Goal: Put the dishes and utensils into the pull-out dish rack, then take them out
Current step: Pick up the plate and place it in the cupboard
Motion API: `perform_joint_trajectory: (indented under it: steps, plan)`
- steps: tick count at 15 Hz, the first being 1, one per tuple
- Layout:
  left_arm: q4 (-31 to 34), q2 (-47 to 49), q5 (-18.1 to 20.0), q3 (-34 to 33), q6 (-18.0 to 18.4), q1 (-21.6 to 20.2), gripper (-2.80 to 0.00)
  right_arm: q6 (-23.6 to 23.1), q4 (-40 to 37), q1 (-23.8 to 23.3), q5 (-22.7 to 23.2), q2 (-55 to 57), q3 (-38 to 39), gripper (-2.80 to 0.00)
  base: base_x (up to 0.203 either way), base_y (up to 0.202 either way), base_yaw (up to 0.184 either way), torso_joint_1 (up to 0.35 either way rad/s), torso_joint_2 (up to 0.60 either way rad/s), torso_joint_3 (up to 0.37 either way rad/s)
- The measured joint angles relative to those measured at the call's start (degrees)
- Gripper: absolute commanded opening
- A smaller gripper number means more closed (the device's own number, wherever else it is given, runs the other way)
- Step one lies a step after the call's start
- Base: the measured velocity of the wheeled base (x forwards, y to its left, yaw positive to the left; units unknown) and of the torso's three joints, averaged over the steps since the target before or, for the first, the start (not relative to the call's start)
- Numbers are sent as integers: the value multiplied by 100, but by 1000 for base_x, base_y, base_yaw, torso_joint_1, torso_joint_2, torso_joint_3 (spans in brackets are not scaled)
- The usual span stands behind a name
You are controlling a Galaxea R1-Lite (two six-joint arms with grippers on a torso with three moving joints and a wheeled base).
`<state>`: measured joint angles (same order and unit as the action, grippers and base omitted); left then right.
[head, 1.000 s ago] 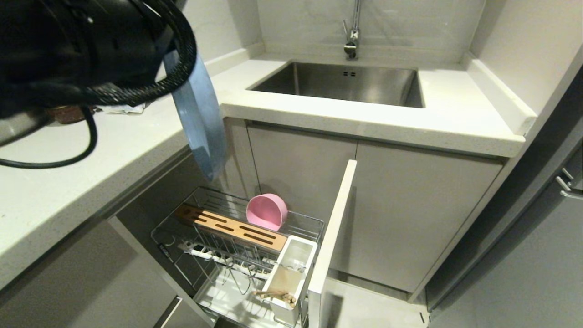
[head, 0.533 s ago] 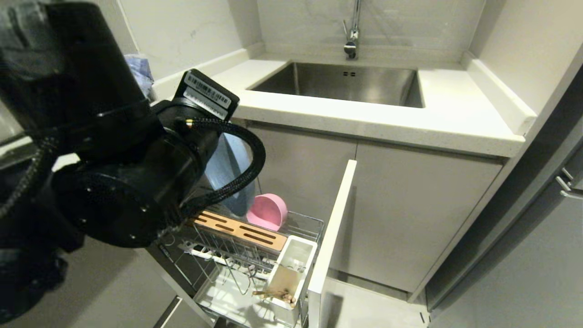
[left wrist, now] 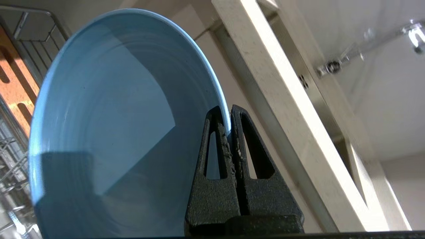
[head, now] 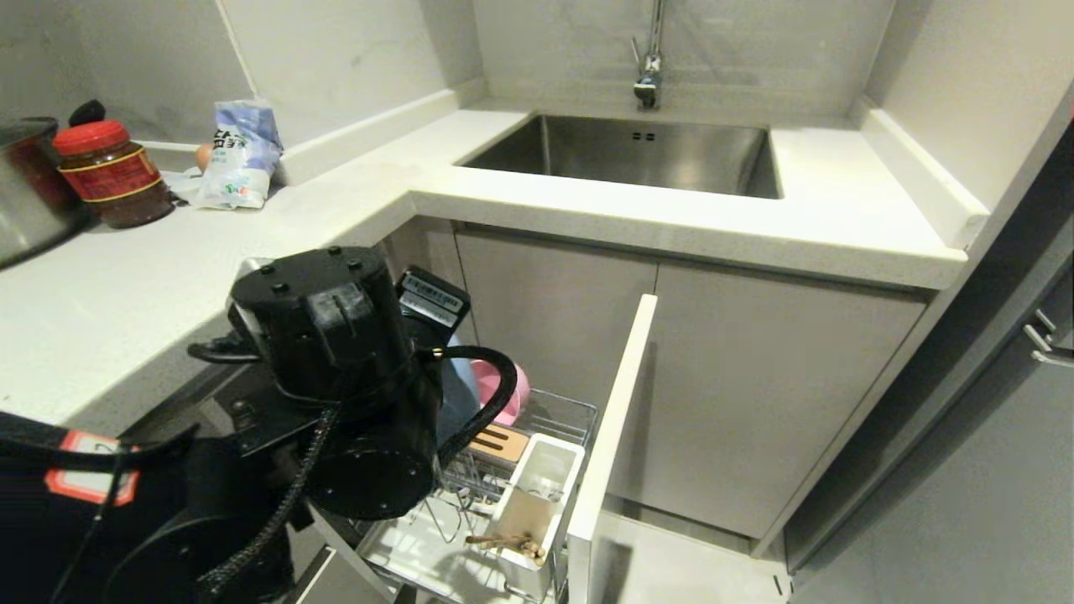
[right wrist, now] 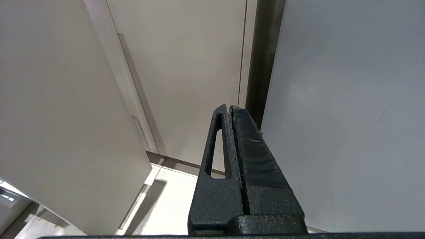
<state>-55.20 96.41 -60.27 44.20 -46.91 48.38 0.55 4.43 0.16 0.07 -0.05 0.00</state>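
Left gripper (left wrist: pixel 228 116), black, with its two ribbed fingers (left wrist: pixel 215 159) pressed together on the rim of the shallow oval light-blue plate (left wrist: pixel 116 126); the plate stands on edge. In the head view the left arm (head: pixel 344 377) fills the 8 o'clock part of the scene and hides most of the chrome wire pull-out dish rack (head: pixel 554 411), which stands drawn out below the white stone counter (head: pixel 671 218). A sliver of the plate (head: pixel 460 403) shows at 3 o'clock of the arm, over the rack. At 3 o'clock of that sliver, part of the small round matte pink bowl (head: pixel 512 394) shows inside the rack. The slotted wooden bar (head: pixel 502 443) lies just at 6 o'clock of the bowl. The white plastic utensil cup (head: pixel 537 503) sits against the light-grey front panel (head: pixel 617 419), with light wooden chopsticks (head: pixel 503 544) in it. Right gripper (right wrist: pixel 229 108), fingers pressed together on nothing, facing plain cabinet fronts. The steel sink (head: pixel 638 155) lies at 12 o'clock.
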Motion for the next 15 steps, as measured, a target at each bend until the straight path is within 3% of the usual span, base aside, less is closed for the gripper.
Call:
perform_joint_trajectory:
  steps: [6,11,15]
  plan:
    - [-984,837,-125,-276,-38,-189,-280,-2,1,0,-2,0,0,-280,0,0,0,0,0,0]
    - [-1012,1408,-122,-352,-653,-405,-280,-1,1,0,0,0,0,-280,0,0,0,0,0,0]
    - [-1013,1731,-89,-350,-849,-475,-280,-2,0,0,0,0,0,-280,0,0,0,0,0,0]
